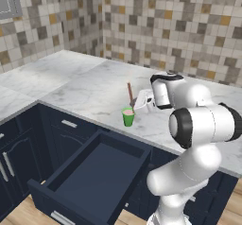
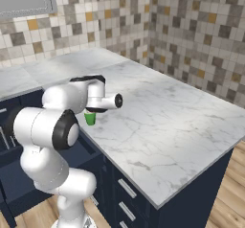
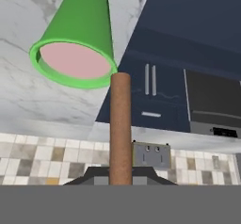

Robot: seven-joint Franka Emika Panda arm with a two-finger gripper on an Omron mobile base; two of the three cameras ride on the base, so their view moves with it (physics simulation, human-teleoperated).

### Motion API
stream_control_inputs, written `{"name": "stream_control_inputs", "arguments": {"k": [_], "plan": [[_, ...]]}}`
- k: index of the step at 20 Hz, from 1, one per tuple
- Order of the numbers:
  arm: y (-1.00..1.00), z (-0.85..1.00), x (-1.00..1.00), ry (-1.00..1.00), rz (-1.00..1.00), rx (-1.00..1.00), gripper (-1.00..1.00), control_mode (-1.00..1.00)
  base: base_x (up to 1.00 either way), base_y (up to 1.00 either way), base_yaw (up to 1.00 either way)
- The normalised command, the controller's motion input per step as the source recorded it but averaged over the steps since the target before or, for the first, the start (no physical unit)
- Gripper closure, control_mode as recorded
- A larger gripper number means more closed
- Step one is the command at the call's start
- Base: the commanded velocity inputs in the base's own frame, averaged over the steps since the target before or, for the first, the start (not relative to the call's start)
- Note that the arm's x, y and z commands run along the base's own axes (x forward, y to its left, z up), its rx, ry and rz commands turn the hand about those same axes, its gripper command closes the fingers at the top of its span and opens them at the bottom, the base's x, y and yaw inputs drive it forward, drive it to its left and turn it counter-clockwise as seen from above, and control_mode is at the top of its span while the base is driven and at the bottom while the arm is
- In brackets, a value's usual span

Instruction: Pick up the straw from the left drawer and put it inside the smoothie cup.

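Left base view: one thin orange-brown straw (image 1: 130,93) stands tilted just above one small green smoothie cup (image 1: 128,117) on the marble counter (image 1: 85,89), clamped in the white gripper (image 1: 137,102), with one wide navy drawer (image 1: 94,177) pulled open below. Right base view: the arm hides all but the cup's (image 2: 90,119) side. Hand view: the straw's (image 3: 120,129) tip sits beside the cup's (image 3: 77,35) pink-filled rim, outside it.

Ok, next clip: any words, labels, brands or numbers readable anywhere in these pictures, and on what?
None can be read.
smoothie cup: plain green, no print.
straw: plain brown, no marking.
left drawer: plain navy front, no label.
Dark appliance panel: a small pale strip, too blurred to read.
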Motion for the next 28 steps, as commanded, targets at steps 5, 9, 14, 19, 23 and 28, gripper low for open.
{"name": "stream_control_inputs", "arguments": {"k": [5, 9, 14, 19, 23, 28], "plan": [[0.00, -0.13, 0.13, 0.00, 0.00, 0.00, 1.00, -1.00, 0.00, 0.00, 0.00], [0.00, -0.03, 0.21, 0.00, 0.00, 0.00, 1.00, -1.00, 0.00, 0.00, 0.00], [0.00, 0.00, 0.18, 0.00, 0.00, 0.00, 1.00, -1.00, 0.00, 0.00, 0.00], [0.02, 0.00, 0.13, 0.00, -0.04, 0.00, 1.00, -1.00, 0.00, 0.00, 0.00], [0.09, 0.00, 0.10, 0.03, -0.07, 0.00, 1.00, -1.00, 0.00, 0.00, 0.00], [0.17, 0.00, 0.01, 0.03, -0.07, 0.00, 1.00, -1.00, 0.00, 0.00, 0.00]]}}
